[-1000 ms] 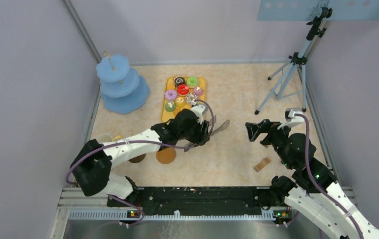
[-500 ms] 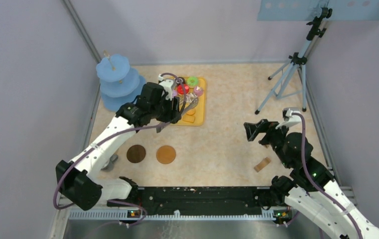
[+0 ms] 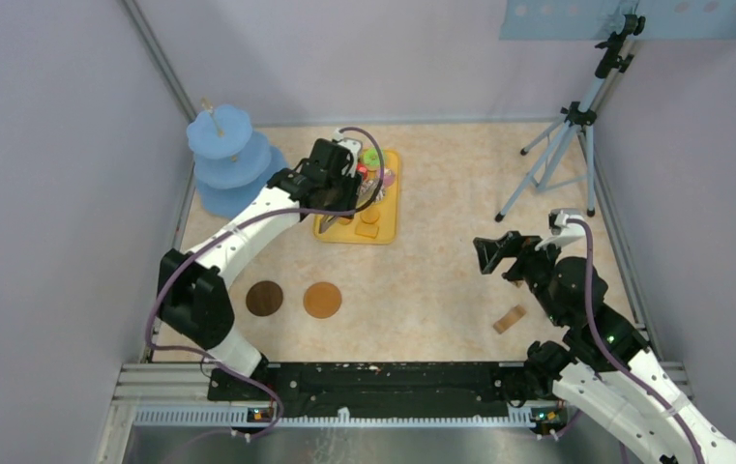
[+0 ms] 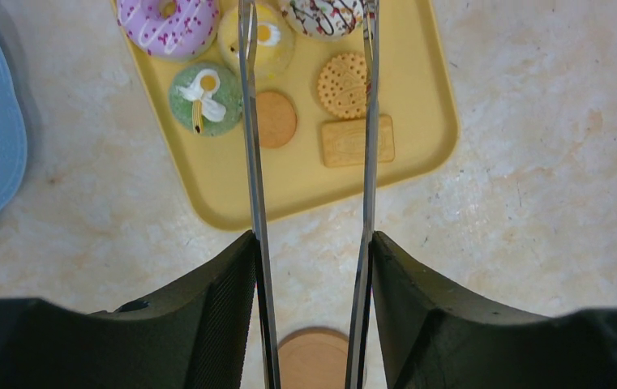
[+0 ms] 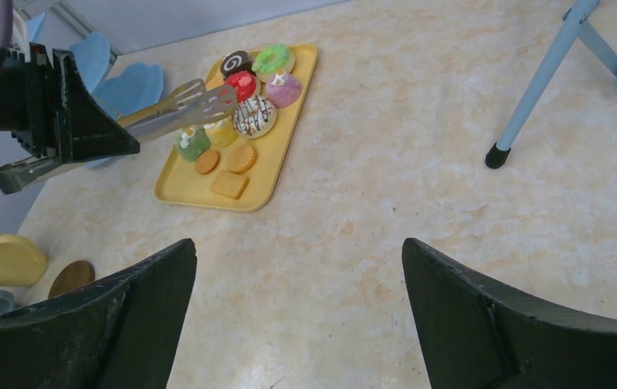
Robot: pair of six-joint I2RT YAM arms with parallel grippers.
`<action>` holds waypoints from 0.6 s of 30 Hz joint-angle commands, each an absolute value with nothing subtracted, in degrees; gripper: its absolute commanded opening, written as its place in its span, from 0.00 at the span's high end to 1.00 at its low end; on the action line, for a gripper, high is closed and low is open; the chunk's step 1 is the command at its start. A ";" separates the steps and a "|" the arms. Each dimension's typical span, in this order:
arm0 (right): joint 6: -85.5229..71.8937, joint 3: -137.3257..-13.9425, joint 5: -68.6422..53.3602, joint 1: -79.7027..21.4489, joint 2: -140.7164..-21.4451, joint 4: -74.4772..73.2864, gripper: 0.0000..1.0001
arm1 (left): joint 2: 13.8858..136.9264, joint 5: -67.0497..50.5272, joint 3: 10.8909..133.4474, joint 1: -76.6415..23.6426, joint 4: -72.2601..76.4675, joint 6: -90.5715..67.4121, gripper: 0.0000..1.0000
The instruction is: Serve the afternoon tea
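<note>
Above the tray, the left arm reaches, jaws pinching tongs; right jaws gape.

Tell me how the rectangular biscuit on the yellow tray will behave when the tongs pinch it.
The rectangular biscuit lies flat and thin on the tray, so the tongs may struggle to get under its edge. It looks rigid, probably keeping shape when pinched. Being flat, it should slide rather than roll if nudged.

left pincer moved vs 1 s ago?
Yes. The left pincer, holding the tongs, went from near the lighter coaster toward the far side, over the yellow tray.
</note>
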State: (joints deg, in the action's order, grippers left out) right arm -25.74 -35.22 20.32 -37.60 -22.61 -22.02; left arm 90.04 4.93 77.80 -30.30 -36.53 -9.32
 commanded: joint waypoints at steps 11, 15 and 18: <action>-26.19 -35.56 20.67 -37.27 -21.93 -19.83 0.05 | 102.82 6.98 93.84 -31.69 -39.81 -3.69 0.42; -26.27 -35.19 20.54 -37.27 -21.73 -19.69 0.05 | 105.04 7.24 94.30 -31.84 -40.12 -4.03 0.42; -26.37 -35.18 20.57 -37.27 -21.42 -19.91 0.05 | 105.75 8.40 93.56 -32.13 -40.26 -4.00 0.42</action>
